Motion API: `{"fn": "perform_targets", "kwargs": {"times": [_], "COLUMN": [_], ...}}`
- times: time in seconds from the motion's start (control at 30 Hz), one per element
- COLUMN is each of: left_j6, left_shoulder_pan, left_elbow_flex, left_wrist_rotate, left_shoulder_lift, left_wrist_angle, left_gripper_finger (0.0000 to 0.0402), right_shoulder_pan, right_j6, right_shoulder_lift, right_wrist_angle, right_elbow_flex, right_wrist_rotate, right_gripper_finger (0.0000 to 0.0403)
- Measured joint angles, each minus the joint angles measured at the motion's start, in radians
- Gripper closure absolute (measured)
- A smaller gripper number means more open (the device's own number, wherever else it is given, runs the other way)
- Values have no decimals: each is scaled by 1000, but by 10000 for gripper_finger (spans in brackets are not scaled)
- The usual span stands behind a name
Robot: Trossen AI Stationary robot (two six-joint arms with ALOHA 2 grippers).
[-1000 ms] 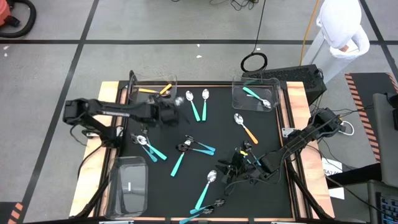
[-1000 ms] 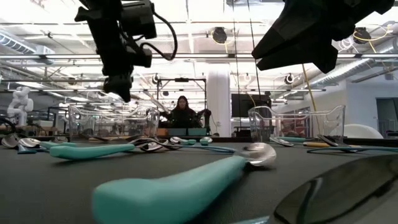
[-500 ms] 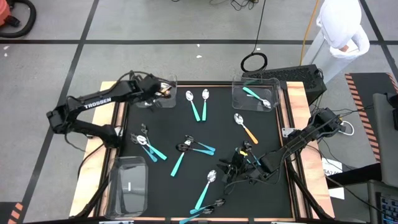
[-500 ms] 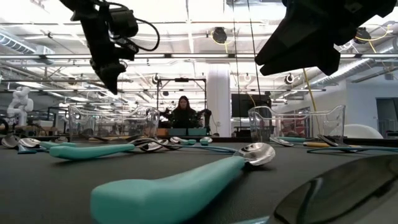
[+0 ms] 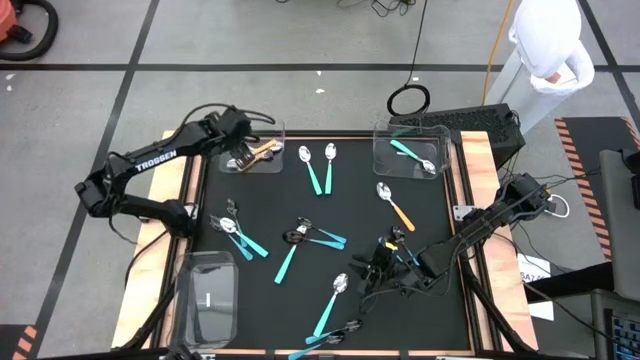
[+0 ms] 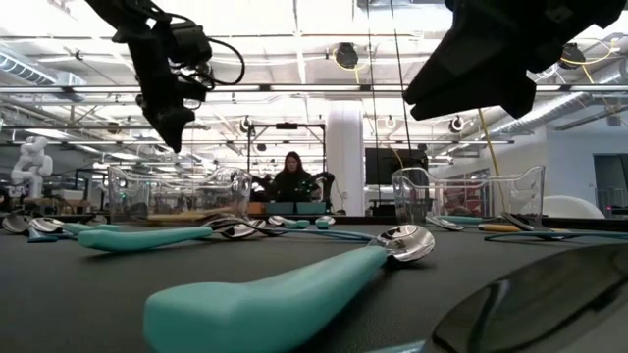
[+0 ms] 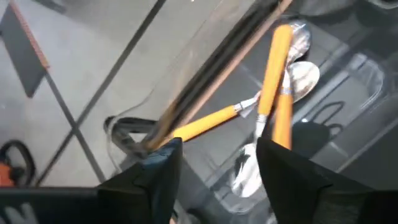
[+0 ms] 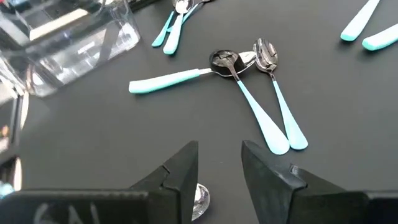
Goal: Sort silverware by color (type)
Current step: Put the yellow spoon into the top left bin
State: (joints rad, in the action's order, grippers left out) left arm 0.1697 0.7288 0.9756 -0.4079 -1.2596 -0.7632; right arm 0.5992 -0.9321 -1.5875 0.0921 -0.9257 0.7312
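My left gripper point(image 5: 243, 157) hangs open over the clear far-left bin point(image 5: 214, 136) and holds nothing. Below its fingers point(image 7: 214, 180), three orange-handled spoons point(image 7: 273, 68) lie crossed on the bin's floor. Teal-handled spoons point(image 5: 315, 178) lie scattered flat on the black mat, and one orange-handled spoon point(image 5: 396, 208) lies right of centre. My right gripper point(image 5: 383, 268) hovers open above the mat at the near right. In its wrist view point(image 8: 221, 168) the fingers frame bare mat, with two teal spoons point(image 8: 273, 118) lying ahead of them.
A clear bin point(image 5: 381, 136) at the far right holds a teal spoon, and another clear bin point(image 5: 205, 300) stands at the near left. The table has raised wooden edges point(image 5: 478, 200). A white point(image 5: 548, 45) object stands beyond the far right corner. A person point(image 6: 289, 176) sits far behind.
My left gripper has swung from the mat's far left toward the far-left bin, rising a little and rolling at the wrist, carrying a silver-headed spoon. It has let go, and the orange-handled spoon now lies in the bin with the other two.
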Motion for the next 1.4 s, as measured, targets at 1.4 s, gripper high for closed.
{"fn": "perform_targets", "kwargs": {"times": [1.4], "left_j6": [-346], "left_shoulder_pan": [-1022], "left_elbow_flex": [-75], "left_wrist_rotate": [-11], "left_shoulder_lift": [-248], "left_wrist_angle": [627], "left_gripper_finger": [261], "right_shoulder_pan": [-743], "right_j6": [117], "right_shoulder_lift": [187], "right_wrist_angle": [710], "right_elbow_flex": [213], "right_wrist_rotate": [-374], "right_gripper_finger": [191]}}
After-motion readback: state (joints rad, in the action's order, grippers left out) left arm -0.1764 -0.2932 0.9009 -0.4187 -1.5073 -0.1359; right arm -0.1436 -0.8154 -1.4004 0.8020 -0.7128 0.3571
